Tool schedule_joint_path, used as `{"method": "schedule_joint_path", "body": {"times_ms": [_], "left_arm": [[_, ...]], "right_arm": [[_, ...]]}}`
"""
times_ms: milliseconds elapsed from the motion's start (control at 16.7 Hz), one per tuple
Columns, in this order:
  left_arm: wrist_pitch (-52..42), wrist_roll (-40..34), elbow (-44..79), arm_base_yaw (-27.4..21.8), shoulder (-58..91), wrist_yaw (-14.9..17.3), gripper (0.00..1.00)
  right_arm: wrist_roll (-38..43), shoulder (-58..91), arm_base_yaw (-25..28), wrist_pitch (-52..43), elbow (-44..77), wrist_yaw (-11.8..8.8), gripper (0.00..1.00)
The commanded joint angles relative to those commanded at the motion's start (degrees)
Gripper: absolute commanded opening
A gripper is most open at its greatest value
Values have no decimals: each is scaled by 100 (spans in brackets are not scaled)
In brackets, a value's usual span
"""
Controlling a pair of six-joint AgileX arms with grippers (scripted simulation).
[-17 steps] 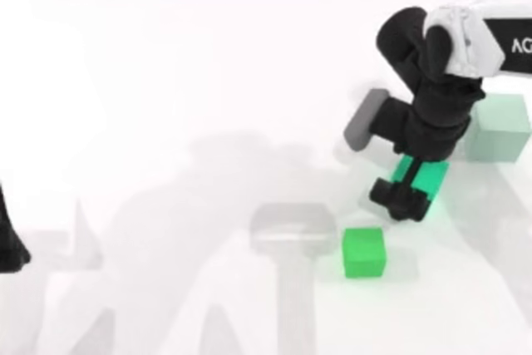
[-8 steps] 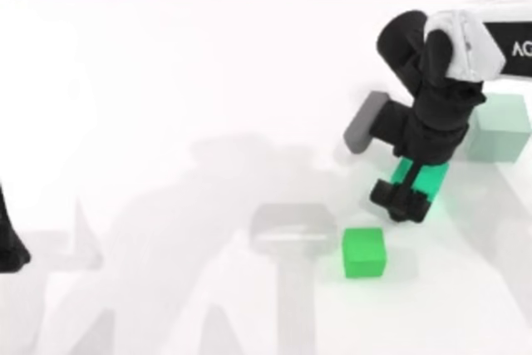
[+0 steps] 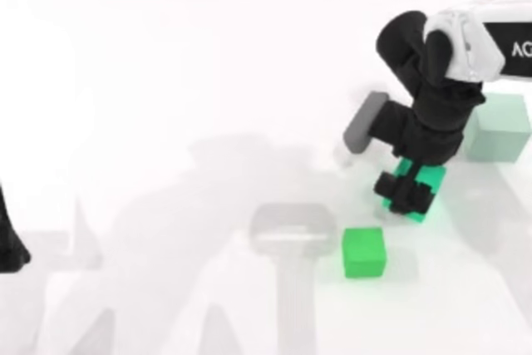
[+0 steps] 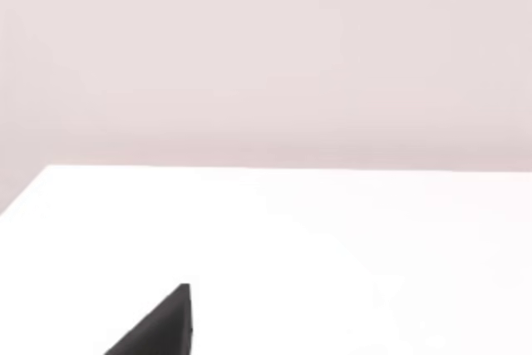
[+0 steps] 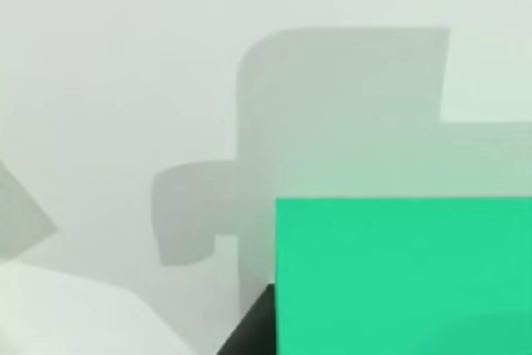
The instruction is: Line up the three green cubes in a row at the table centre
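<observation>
Right of centre on the surface (image 3: 166, 81), right gripper (image 3: 405, 195) clamps the emerald-teal cube (image 3: 420, 189), near bright green cube (image 3: 364, 252); left gripper state unreadable.

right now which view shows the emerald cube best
The right wrist view: the emerald cube fills the lower right of its frame. The top view has it mostly hidden under the right gripper. The left wrist view misses it.

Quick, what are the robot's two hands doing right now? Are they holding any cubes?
Left gripper: parked at the table's left edge; open or shut cannot be told.
Right gripper: down on the emerald-teal cube; a firm grip cannot be told.
</observation>
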Motion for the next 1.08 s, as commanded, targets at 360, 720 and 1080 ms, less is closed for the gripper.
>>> {"method": "schedule_joint_path", "body": {"times_ms": [360,720,1080], "left_arm": [[0,0,0,0,0,0,100],[0,0,0,0,0,0,100],[0,0,0,0,0,0,100]], "right_arm": [[0,0,0,0,0,0,0],[50,-170,-1,-190,107,-55,0],[36,-568,42,-1390,859,-59,0]]}}
